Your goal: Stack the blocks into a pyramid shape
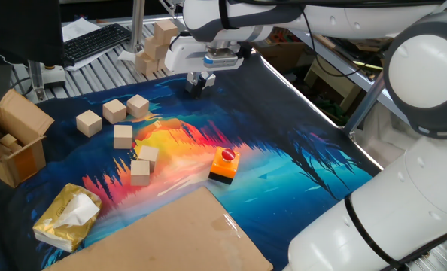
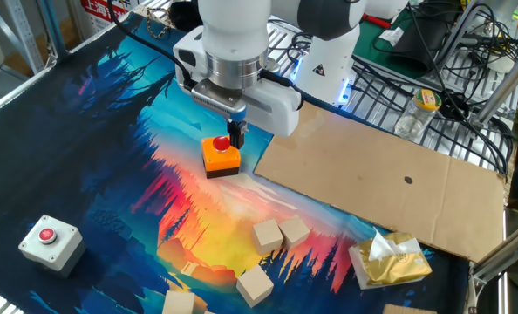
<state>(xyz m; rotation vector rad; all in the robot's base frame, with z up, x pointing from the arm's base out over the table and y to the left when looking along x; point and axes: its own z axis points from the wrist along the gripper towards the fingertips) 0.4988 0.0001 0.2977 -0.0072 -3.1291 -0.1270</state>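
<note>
Pale wood blocks: six cubes (image 1: 140, 172), (image 1: 147, 156), (image 1: 123, 136), (image 1: 89, 123), (image 1: 114, 111), (image 1: 138, 106) lie loose, unstacked, well to one side of the jaws and nearer the camera in one fixed view.
Orange-and-black block (image 1: 223, 165): one, red button on top, well in front of the jaws in that view.
Brown cardboard sheet (image 2: 390, 183): one, flat, beyond the orange block from the jaws.
Cardboard box (image 1: 16, 143): one, open, past the cubes at the mat's edge.
Grey button box (image 2: 49, 239): one, alone near the mat's corner.
Gripper (image 1: 198, 81): raised above the mat's far part, nothing between the fingers, jaws nearly closed.
Open room: bare mat around the jaws.
Surface: printed mat (image 1: 284, 158), dark blue with an orange-red middle.
Room: keyboard (image 1: 95, 41) and metal frames behind.
</note>
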